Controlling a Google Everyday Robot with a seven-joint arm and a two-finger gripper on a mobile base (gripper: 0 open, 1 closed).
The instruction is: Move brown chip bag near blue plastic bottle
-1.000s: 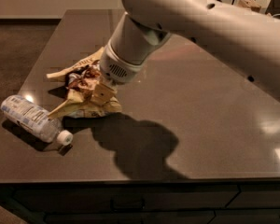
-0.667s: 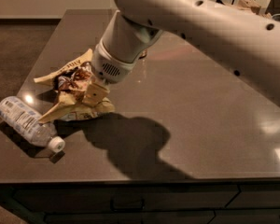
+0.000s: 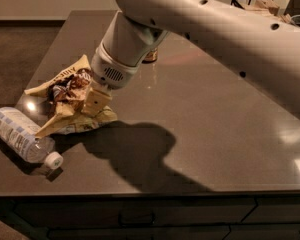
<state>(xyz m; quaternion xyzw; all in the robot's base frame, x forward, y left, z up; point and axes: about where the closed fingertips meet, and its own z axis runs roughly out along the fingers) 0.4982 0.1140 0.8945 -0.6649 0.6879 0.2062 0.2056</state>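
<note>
The brown chip bag [image 3: 65, 101] is crumpled, with tan edges and a brown-red centre, and lies at the table's left side. Its lower corner almost touches the blue plastic bottle [image 3: 21, 134], which lies on its side by the front left edge with its white cap [image 3: 54, 160] pointing right. My gripper [image 3: 92, 103] comes down from the upper right on the white arm [image 3: 200, 29] and is opening at the bag's right part. One tan finger [image 3: 98, 100] shows over the foil; the other is hidden by the bag.
A small gold-brown can [image 3: 150, 57] stands behind the arm, mostly hidden by the wrist. The dark table [image 3: 215, 134] stretches to the right, with its front edge near the bottle. A black rack with boxes [image 3: 260, 4] stands beyond the far right corner.
The gripper and the bag have shifted left and slightly down, pushing the bottle along. The bottle has shifted the same way, still lying on its side.
</note>
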